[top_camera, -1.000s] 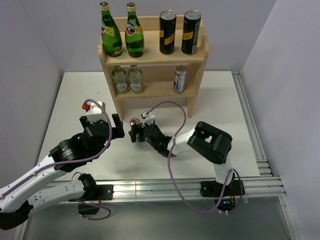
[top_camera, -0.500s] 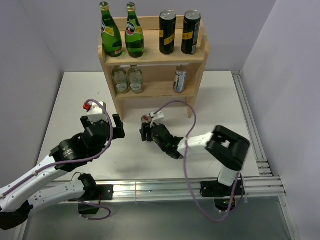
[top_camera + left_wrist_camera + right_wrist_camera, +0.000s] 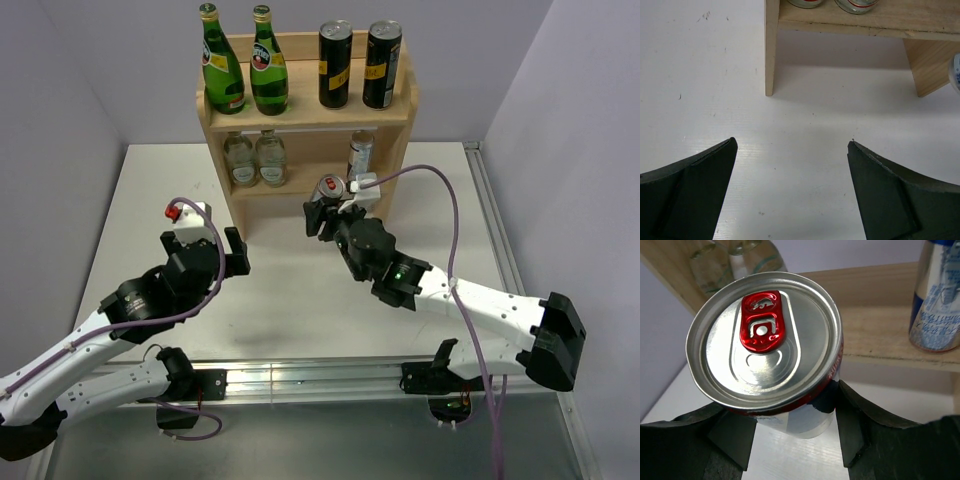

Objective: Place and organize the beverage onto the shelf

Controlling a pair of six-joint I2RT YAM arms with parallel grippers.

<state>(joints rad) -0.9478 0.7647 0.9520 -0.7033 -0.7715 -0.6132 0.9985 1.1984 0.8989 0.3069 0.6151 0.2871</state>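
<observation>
The wooden shelf [image 3: 300,112] stands at the back. Its top board holds two green bottles [image 3: 222,62] and two black cans [image 3: 336,64]. The lower board holds two clear bottles [image 3: 254,158] and one slim blue-and-silver can [image 3: 360,157], which also shows in the right wrist view [image 3: 937,295]. My right gripper [image 3: 330,212] is shut on the second slim can [image 3: 765,340], red tab toward the wrist camera, and holds it in front of the lower board, left of the standing can. My left gripper [image 3: 205,255] is open and empty over the table, its fingertips [image 3: 715,165] wide apart.
The shelf's left leg [image 3: 772,47] and right leg [image 3: 930,65] stand ahead of the left gripper. White walls close the table at left and right. A metal rail [image 3: 500,260] runs along the right edge.
My right arm has stretched out and carried the slim can up and to the right, from the table's middle to the front of the shelf's lower board. The left arm has not moved.
</observation>
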